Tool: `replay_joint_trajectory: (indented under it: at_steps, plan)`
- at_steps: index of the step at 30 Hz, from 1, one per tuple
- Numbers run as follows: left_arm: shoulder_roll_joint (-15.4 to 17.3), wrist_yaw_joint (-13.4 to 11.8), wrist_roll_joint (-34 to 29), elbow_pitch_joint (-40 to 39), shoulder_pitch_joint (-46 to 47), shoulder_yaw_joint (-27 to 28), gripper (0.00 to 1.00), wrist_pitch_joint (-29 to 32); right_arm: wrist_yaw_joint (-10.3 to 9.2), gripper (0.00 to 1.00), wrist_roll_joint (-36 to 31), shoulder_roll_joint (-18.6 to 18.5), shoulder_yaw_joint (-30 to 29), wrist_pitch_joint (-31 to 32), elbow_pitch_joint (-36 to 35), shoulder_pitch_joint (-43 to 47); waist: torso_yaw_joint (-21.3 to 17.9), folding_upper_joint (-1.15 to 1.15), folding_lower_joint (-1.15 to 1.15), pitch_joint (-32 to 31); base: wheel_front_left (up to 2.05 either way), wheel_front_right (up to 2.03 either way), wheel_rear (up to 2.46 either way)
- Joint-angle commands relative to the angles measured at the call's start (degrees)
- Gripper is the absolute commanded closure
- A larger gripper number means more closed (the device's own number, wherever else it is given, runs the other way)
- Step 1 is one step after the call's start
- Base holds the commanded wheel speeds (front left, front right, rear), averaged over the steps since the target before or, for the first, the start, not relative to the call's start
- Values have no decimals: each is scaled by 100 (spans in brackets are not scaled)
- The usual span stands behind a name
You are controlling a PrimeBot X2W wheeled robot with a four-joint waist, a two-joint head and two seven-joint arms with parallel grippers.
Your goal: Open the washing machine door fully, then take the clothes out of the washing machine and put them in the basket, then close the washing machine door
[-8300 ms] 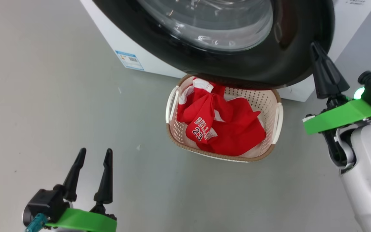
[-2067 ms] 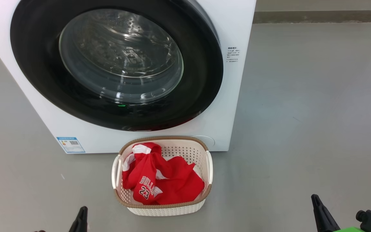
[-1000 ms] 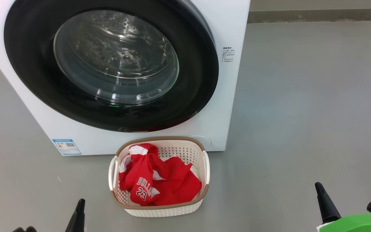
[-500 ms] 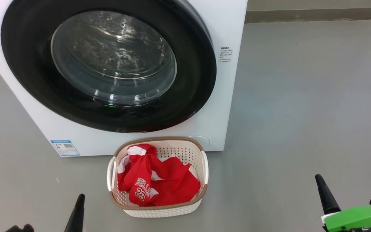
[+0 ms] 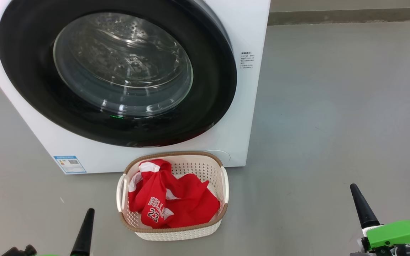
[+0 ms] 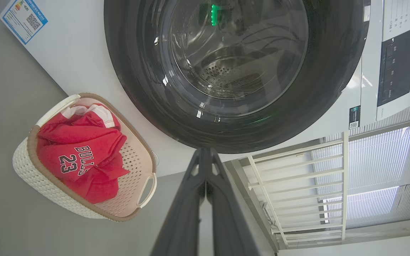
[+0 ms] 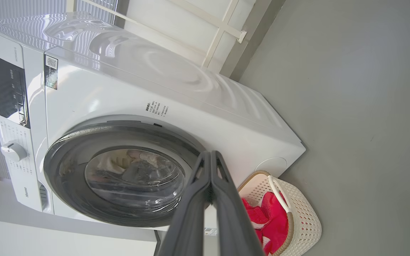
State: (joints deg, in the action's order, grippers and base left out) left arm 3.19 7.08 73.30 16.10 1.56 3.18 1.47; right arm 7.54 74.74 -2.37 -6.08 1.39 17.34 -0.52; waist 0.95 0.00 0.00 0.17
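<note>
our left hand [image 6: 205, 153] clenched on nothing, our right hand [image 7: 210, 155] pinched shut and empty, the red Bulls clothes [image 5: 180, 204] heaped in the cream basket [image 5: 176, 233] on the floor [image 5: 333, 106] ahead between our hands, the washing machine door [image 5: 212, 89] closed beyond it

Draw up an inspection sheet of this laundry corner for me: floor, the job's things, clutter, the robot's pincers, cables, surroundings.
Surface: smooth grey floor, a few faint marks.
Job's things: big white front-loading washing machine; its round black-rimmed glass door looks shut; red jersey clothes printed BULLS 23 lie in the small cream perforated basket, which stands in front of the machine.
Clutter: nothing seen.
Grippers: left gripper and right gripper both shut and empty, apart from machine and basket.
Cables: nothing seen.
Surroundings: white railing and slatted blinds behind the machine.
</note>
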Motion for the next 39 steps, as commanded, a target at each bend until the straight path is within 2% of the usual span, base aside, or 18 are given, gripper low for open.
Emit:
replay_joint_trajectory:
  at_steps: [1,29,39]
  plan:
    - [56,32,188,-162,254,184,100,61,-1,100,190,-58,64,54,-185,-278,-6,0,0,0,0,0,0]
    - [-31,41,1871,-207,461,335,100,501,-5,100,1728,-51,-46,508,-331,-564,-94,0,0,1,0,0,0]
    - [-31,41,1885,-207,463,336,100,504,-5,100,1741,-51,-46,512,-332,-566,-95,0,0,1,0,0,0]
